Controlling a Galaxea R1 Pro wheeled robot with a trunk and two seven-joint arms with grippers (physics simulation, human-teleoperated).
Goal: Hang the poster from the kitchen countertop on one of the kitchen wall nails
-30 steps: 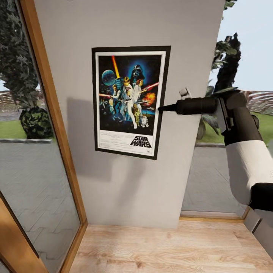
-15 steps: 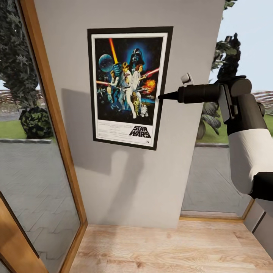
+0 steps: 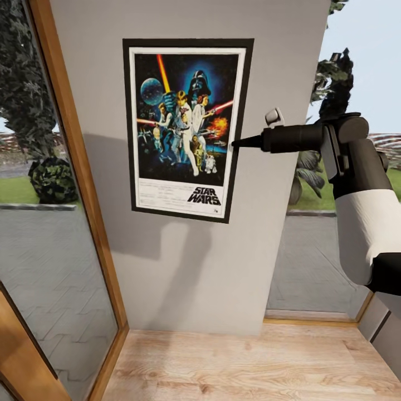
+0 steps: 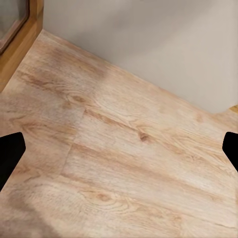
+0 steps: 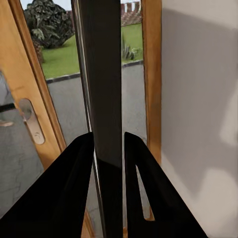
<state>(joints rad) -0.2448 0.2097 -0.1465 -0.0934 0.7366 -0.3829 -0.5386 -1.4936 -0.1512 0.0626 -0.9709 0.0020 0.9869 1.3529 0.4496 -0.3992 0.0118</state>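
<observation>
1. Down at floor level, the left gripper (image 4: 119,148) hangs over pale oak planks (image 4: 129,163), fingers (image 4: 10,151) spread wide at the edges of its wrist view, holding nothing.
2. Up on the right, the right gripper (image 3: 240,143) pinches the poster (image 3: 186,128) at its right edge, about mid-height. In the right wrist view the two black fingers (image 5: 74,188) are closed tight on the thin dark frame edge (image 5: 105,99), seen end-on.
3. The poster is held out in front of the wall (image 3: 184,267), slightly tilted. I can't make out the nail, but it can't have caught yet.
4. To do this well, I'd say: keep the pinch firm, settle the top edge gently downward, and release only once the frame bears its own weight. Letting go early risks a fall to the floor.
5. Materials: rigid thin board, glossy print, white border, black frame. The wall is smooth, matte grey.
6. Beyond, a warm wooden door frame (image 3: 83,184), glass, then paving and shrubs outside.
</observation>
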